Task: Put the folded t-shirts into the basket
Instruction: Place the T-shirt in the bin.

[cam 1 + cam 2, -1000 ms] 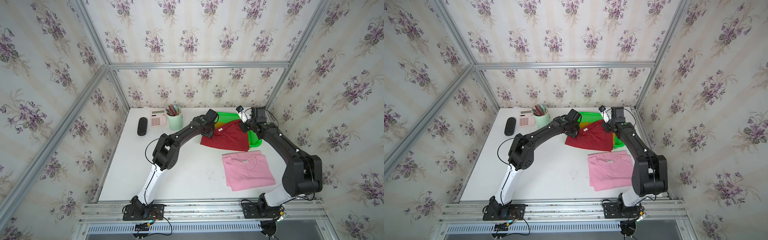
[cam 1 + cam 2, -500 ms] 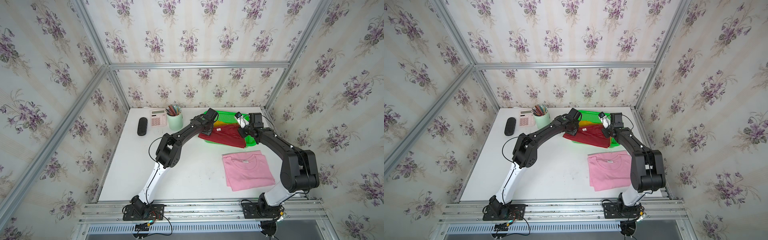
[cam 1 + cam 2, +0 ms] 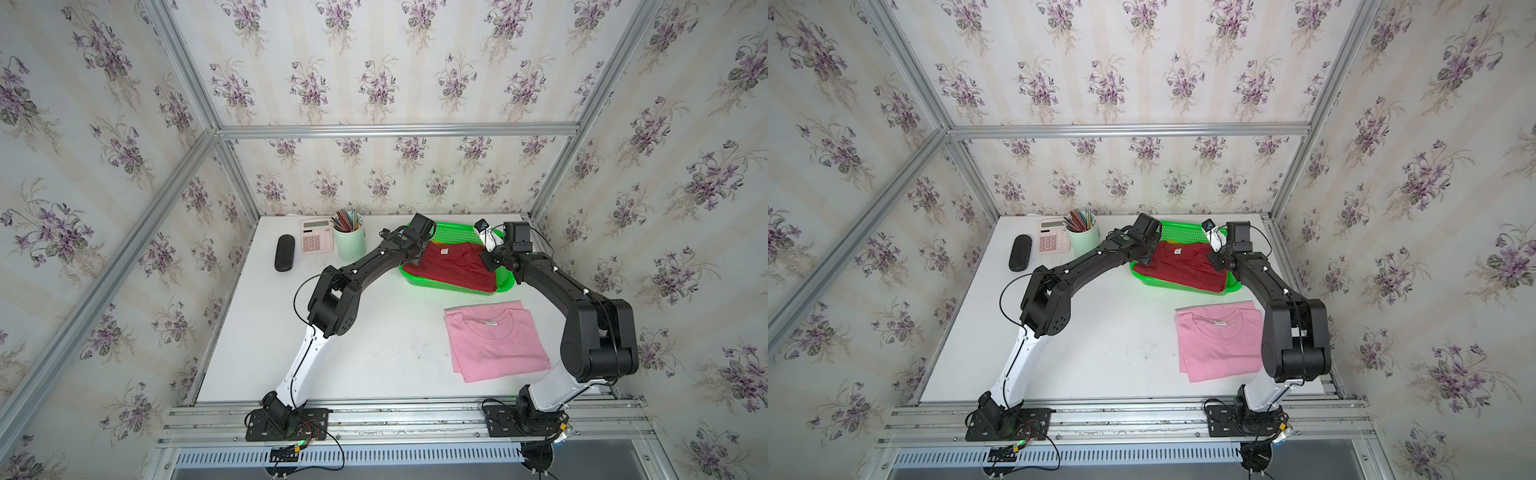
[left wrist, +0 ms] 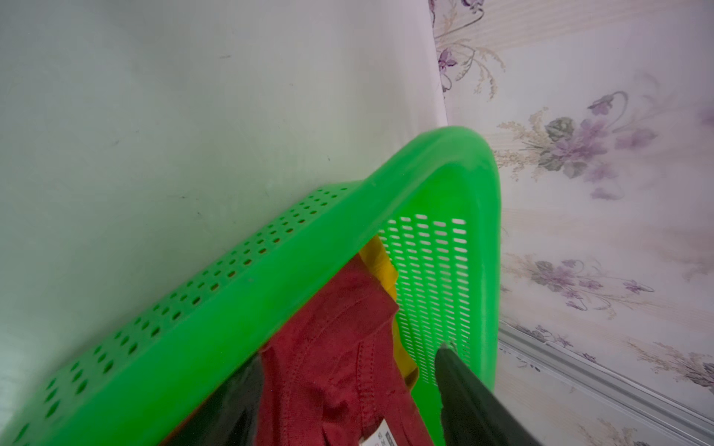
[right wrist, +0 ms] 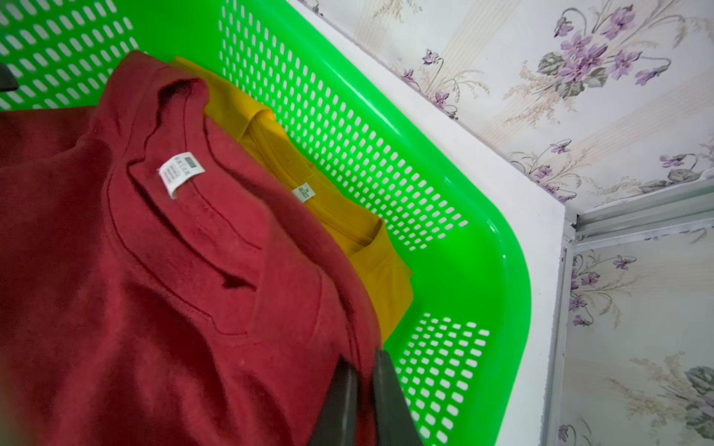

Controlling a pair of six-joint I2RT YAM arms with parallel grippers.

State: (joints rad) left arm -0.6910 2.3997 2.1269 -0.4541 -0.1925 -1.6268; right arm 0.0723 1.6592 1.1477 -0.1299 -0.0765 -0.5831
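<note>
The bright green basket (image 3: 449, 289) (image 3: 1179, 286) stands at the table's back right. The dark red t-shirt (image 3: 453, 266) (image 5: 154, 270) lies in it, on top of the mustard yellow t-shirt (image 5: 340, 208) (image 4: 380, 262). My left gripper (image 3: 415, 257) (image 4: 349, 353) is open at the basket's left end, its fingers spread to either side of the red collar edge. At the right end my right gripper (image 3: 488, 259) (image 5: 363, 359) is shut on the red shirt's edge. The light pink t-shirt (image 3: 494, 340) (image 3: 1217, 340) lies folded on the table in front of the basket.
A pale green pencil cup (image 3: 350, 243), a pink calculator (image 3: 317, 236) and a black case (image 3: 284, 252) sit at the back left. The wallpapered back wall and a metal corner post stand just behind the basket (image 5: 514, 293).
The left arm moved back and the right arm down, bringing the dark red t-shirt from over the basket's front rim into the basket. The left gripper has opened and let go of it.
</note>
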